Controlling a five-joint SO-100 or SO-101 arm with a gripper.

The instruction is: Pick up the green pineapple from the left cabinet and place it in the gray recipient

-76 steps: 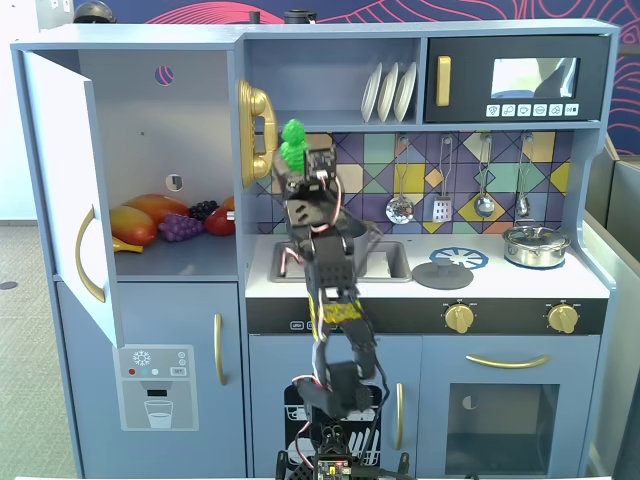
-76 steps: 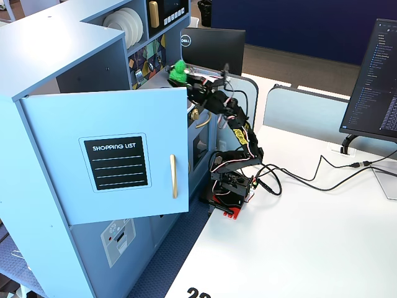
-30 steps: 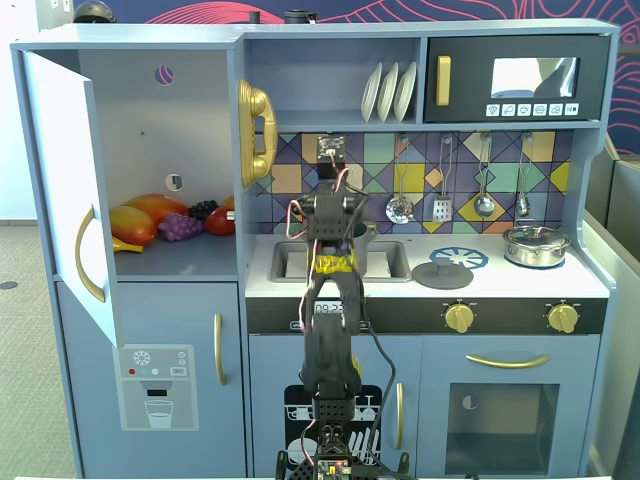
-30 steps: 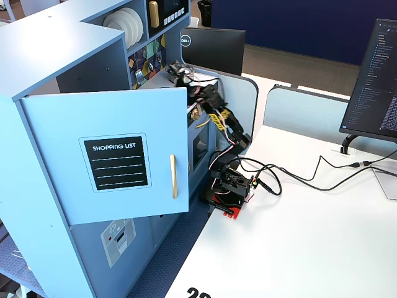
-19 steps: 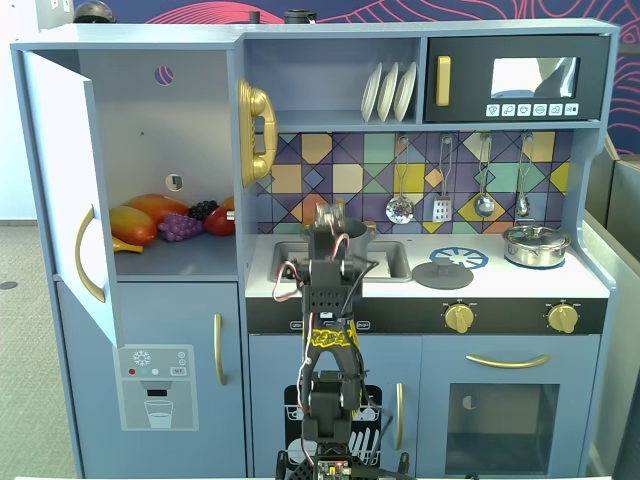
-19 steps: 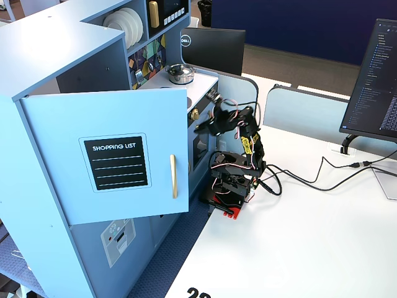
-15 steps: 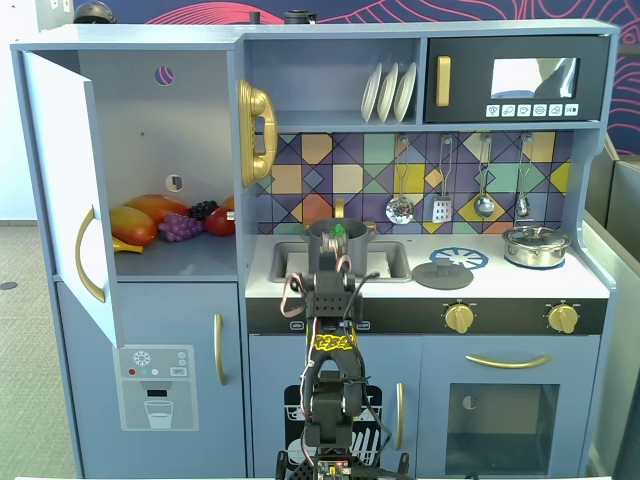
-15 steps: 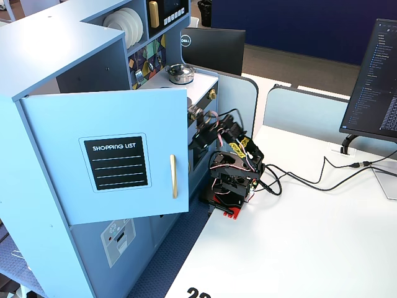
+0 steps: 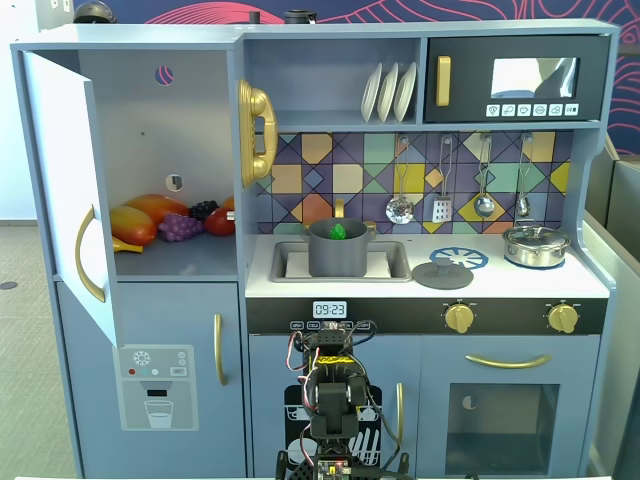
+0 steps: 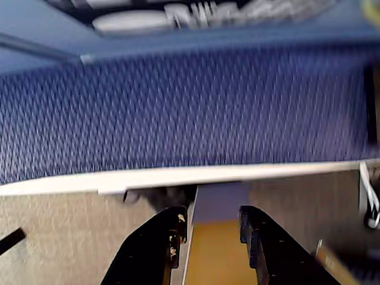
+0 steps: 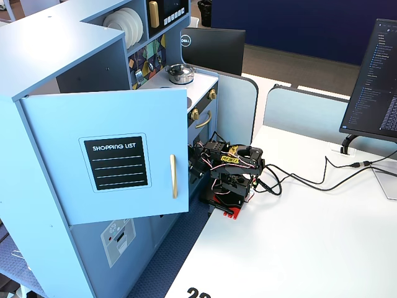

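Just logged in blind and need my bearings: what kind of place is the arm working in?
Probably an office or lab demo corner, not a real kitchen. The arm faces a toy play kitchen with an open cabinet of plastic fruit, while the white desk beside it carries computer monitors and cables.

From my console the left cabinet [image 9: 160, 150] stands with its door [image 9: 70, 190] swung wide, so its shelf is reachable from the front; toy fruit [image 9: 165, 220] crowds the back of that shelf; the gray recipient [image 9: 337, 250] sits in the sink with its mouth clear above, though hanging utensils [image 9: 460, 190] and the gold phone [image 9: 256, 130] flank it; the door [image 11: 118, 161] juts toward the table's near-left edge beside the folded arm [image 11: 229, 171].
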